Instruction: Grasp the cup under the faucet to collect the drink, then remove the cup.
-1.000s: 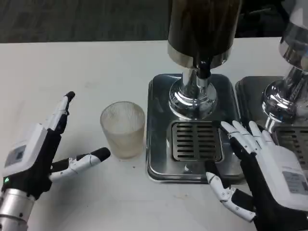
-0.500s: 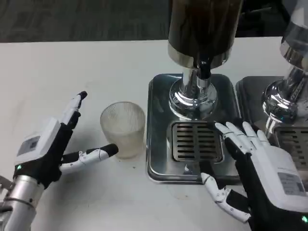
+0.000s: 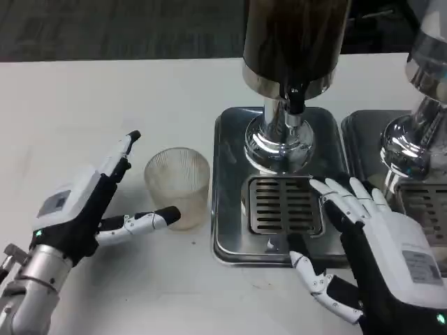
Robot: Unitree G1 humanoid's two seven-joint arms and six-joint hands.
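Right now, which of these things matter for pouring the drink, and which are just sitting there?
For the job:
cup
dispenser with faucet
its drip tray
left hand, open beside the cup

Not involved:
second dispenser
right hand, open over the tray's edge

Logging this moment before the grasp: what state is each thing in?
cup: upright, looks empty, on the table left of the tray, not under the faucet
left hand: fingers apart beside the cup, not gripping it
right hand: fingers spread, holding nothing
faucet: no flow visible
drip grate: bare
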